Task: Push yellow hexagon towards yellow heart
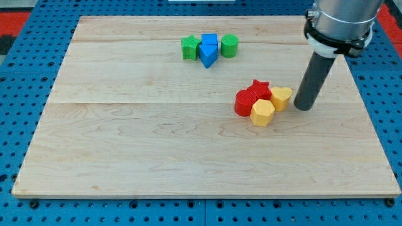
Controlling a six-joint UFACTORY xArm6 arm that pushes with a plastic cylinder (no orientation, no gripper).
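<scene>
The tool is a straight dark rod with no jaws, so nothing is held and nothing can be opened or closed. My tip is set down on the desk toward the right edge, just beside the right side of the yellow heart; whether they touch cannot be told.

The yellow hexagon is found right of the desk's middle, just below and to the left of the yellow heart, and appears to be touching it. A red cylinder is pressed against the hexagon's left side, and a red star is tucked behind, between the cylinder and the heart. The four blocks are packed in one tight cluster.

Near the top edge, a second group is seen: a green star, a blue block with a pointed lower end, and a green cylinder, set side by side and touching.

The blocks are smooth, solid-coloured pieces. The desk is made of pale wooden boards with visible grain and seams. Open room is left over the whole left half and along the bottom edge; between the tip and the right edge, only a narrow strip is left.
</scene>
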